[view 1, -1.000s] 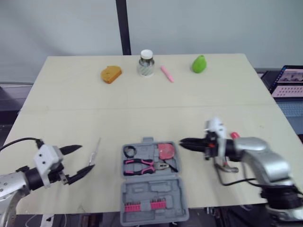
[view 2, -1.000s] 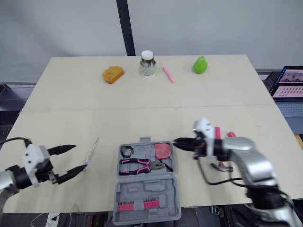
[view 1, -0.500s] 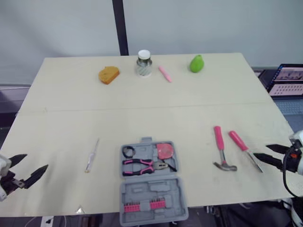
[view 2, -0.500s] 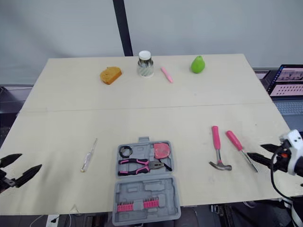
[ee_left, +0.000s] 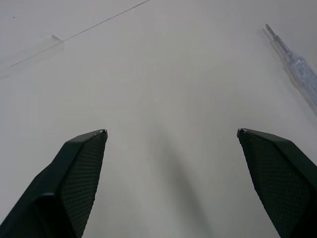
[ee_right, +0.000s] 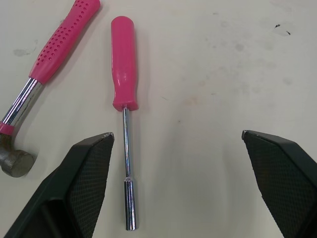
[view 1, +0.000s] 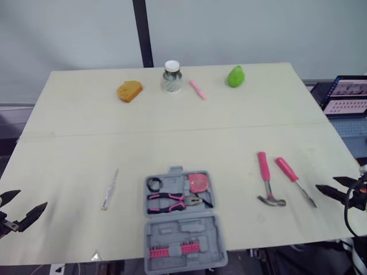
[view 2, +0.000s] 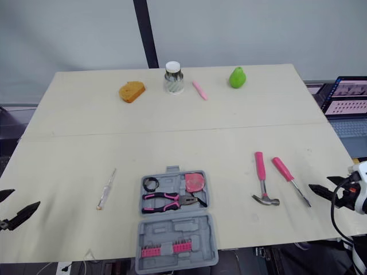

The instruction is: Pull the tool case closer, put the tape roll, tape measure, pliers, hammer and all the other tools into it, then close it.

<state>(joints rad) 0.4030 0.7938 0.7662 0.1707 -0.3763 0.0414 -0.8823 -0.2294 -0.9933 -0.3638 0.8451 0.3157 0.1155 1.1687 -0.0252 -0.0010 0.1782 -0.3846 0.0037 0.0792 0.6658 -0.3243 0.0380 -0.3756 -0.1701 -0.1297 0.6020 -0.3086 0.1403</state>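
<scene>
The grey tool case [view 1: 182,228] lies open near the table's front edge. Its upper half holds the pink pliers [view 1: 171,201], a black tape roll [view 1: 155,184] and a pink tape measure [view 1: 199,182]. To the right of the case lie a pink-handled hammer [view 1: 264,175] and a pink nut driver [view 1: 288,171]. A clear-handled screwdriver [view 1: 109,189] lies to the left of the case. My left gripper [view 1: 32,198] is open at the table's left front edge. My right gripper [view 1: 325,183] is open at the right edge, just short of the nut driver [ee_right: 124,64]. Neither gripper holds anything.
Along the far edge stand an orange sponge-like piece [view 1: 129,90], a jar [view 1: 171,77], a pink marker [view 1: 198,89] and a green pear [view 1: 235,76]. A laptop [view 1: 344,94] sits beyond the table's right side.
My right gripper has drawn back from the case to the right table edge and opened. The left arm has pulled back to the left edge. The camera view shifted slightly.
</scene>
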